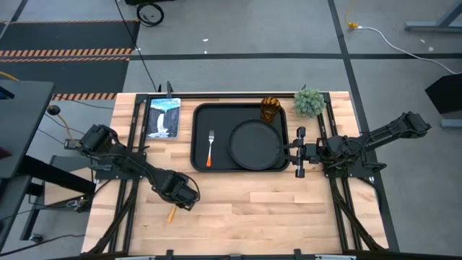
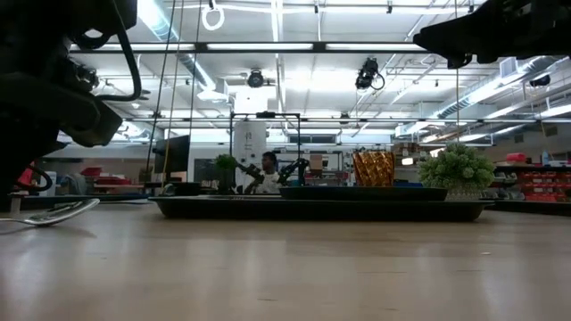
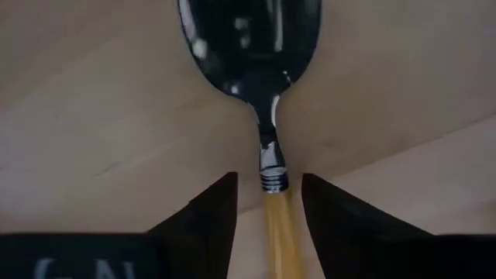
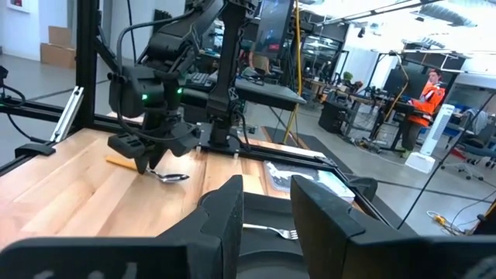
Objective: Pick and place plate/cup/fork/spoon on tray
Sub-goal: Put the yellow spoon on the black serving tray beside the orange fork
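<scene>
The black tray (image 1: 201, 119) lies at the table's far middle. On it are the round black plate (image 1: 254, 143), the fork (image 1: 210, 148) and the amber cup (image 1: 270, 110). The spoon (image 3: 252, 46) lies on the table at the near left, and its yellow-orange handle (image 1: 171, 214) points toward the near edge. My left gripper (image 3: 269, 182) is open and points down, with one finger on each side of the handle near the neck. My right gripper (image 1: 289, 149) is part open high above the plate's right rim. My right gripper's part-open fingers come level from the table's right side, well above the plate's right rim (image 1: 281, 146). They do not touch the rim.
A small green potted plant (image 1: 309, 101) stands beyond the tray's far right corner. A picture card (image 1: 164, 117) lies left of the tray. Bare wood stretches along the near half of the table (image 1: 289, 217).
</scene>
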{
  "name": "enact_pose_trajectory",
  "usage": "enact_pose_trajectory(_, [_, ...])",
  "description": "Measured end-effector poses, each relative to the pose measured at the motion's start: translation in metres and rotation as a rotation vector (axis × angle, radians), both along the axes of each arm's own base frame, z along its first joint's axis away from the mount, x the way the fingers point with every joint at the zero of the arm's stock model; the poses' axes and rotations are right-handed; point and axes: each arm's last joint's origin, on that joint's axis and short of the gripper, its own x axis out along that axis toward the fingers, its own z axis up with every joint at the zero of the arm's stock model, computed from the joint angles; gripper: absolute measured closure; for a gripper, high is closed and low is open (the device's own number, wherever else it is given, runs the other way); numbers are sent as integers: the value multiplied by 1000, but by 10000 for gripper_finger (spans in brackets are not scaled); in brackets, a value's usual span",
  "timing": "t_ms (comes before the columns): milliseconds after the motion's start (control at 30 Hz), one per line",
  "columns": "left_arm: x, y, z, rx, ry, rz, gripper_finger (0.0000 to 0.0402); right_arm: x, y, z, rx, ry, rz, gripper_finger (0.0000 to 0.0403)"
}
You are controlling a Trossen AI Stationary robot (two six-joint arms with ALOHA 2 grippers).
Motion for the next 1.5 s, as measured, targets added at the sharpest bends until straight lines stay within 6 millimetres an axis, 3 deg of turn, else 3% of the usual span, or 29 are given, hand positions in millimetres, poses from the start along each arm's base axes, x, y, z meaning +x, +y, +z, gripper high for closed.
enact_pose_trajectory(567, [2, 0, -7, 9, 34, 0, 352, 0, 0, 0, 0, 1, 1, 287])
enact_pose_trajectory(700, [7, 1, 2, 41, 55, -38, 349, 0, 0, 0, 0, 1, 1, 287])
enact_pose_trajectory(933, [34, 9, 39, 96, -53, -121, 343, 0, 0, 0, 1, -3, 1, 287])
enact_pose_trajectory(1167, [63, 53, 65, 275, -142, -80, 345, 0, 0, 1, 2, -7, 6, 287])
enact_pose_trajectory(1500, [81, 152, 72, 331, -174, -73, 344, 0, 0, 1, -2, -6, 6, 287])
